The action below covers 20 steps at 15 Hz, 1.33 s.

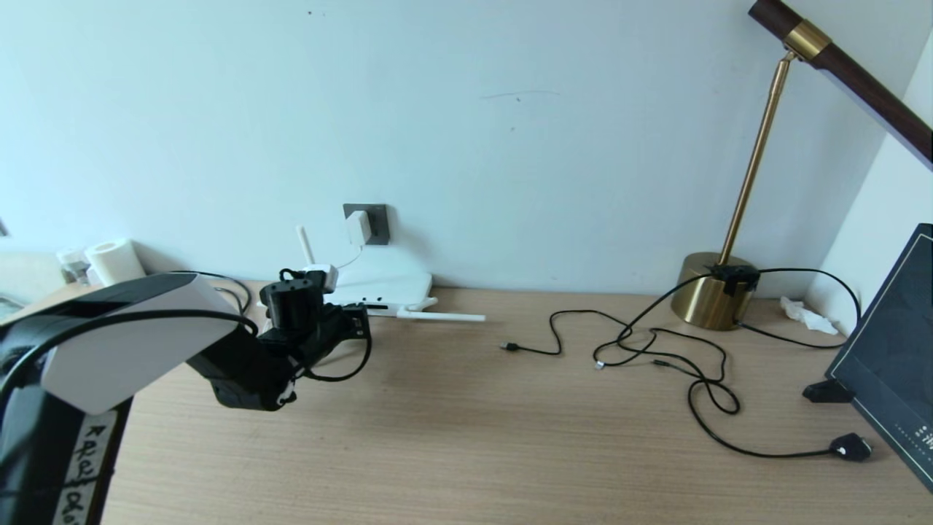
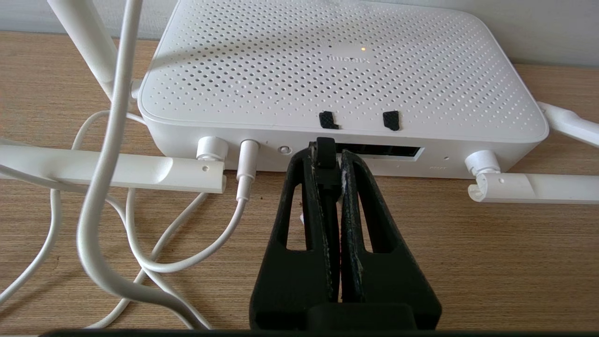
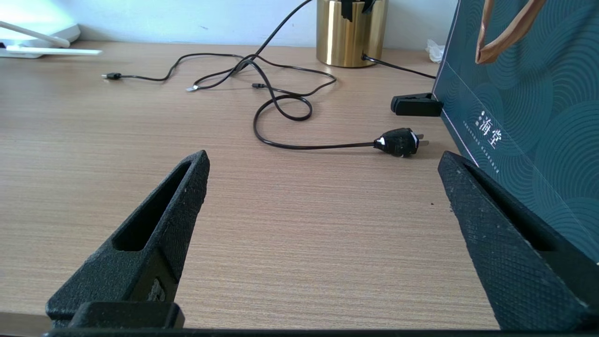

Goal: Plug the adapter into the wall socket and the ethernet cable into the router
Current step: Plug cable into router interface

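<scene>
Wood worktop (image 1: pixel 452 408) against pale wall; adapter (image 1: pixel 358 227) sits in wall socket (image 1: pixel 376 222), upper centre-left. Left gripper (image 2: pixel 326 152) jaws clamped on ethernet cable (image 2: pixel 326 150) plug at router (image 2: pixel 341 70) port strip. Right gripper (image 3: pixel 323 187) jaws wide, empty, over bare wood mid-frame.

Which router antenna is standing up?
The back-left antenna, beside the wall socket. It alone stands upright; the other visible ones, such as the front antenna, lie flat on the desk.
</scene>
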Tool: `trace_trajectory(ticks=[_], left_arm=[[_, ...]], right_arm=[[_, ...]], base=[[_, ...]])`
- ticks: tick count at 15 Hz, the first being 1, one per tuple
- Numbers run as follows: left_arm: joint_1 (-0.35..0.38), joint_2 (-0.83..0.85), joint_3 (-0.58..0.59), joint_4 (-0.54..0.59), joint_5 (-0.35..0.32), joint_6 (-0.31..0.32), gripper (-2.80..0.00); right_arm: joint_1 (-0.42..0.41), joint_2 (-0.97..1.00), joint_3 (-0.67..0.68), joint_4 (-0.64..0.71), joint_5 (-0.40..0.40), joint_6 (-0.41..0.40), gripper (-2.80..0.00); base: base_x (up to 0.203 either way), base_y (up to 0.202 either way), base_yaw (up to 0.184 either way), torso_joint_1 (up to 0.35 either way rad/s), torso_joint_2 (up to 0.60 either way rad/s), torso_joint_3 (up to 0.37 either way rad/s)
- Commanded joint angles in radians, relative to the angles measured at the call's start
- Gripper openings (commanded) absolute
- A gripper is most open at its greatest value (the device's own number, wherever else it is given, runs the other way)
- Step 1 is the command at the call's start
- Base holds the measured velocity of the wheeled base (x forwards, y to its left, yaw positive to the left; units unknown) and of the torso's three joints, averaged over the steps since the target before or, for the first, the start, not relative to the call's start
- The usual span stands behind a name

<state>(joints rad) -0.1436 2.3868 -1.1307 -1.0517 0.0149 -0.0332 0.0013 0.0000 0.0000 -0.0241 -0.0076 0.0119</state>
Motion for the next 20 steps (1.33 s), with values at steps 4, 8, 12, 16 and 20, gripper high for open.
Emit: trace_trajectory(ticks=[4, 8, 12, 16, 20], left_arm=[[0.006, 0.009, -0.021, -0.005, -0.001, -0.002, -2.8], [0.006, 0.012, -0.021, -0.002, -0.003, -0.002, -2.8], [0.006, 0.025, -0.018, -0.002, -0.001, -0.002, -2.8], [0.006, 0.023, -0.013, -0.002, -0.001, -0.002, -2.8], [0.006, 0.022, -0.009, -0.002, 0.0, -0.002, -2.8]], right_arm=[[0.0, 0.0, 0.011, 0.0, -0.002, 0.0, 0.0], [0.0, 0.0, 0.011, 0.0, -0.003, 0.0, 0.0], [0.0, 0.0, 0.011, 0.0, -0.003, 0.0, 0.0], [0.0, 0.0, 0.012, 0.0, -0.003, 0.0, 0.0], [0.0, 0.0, 0.012, 0.0, -0.003, 0.0, 0.0]], base=[[0.0, 0.0, 0.0, 0.0, 0.0, 0.0], [0.0, 0.0, 0.0, 0.0, 0.0, 0.0], [0.0, 0.0, 0.0, 0.0, 0.0, 0.0], [0.0, 0.0, 0.0, 0.0, 0.0, 0.0], [0.0, 0.0, 0.0, 0.0, 0.0, 0.0]])
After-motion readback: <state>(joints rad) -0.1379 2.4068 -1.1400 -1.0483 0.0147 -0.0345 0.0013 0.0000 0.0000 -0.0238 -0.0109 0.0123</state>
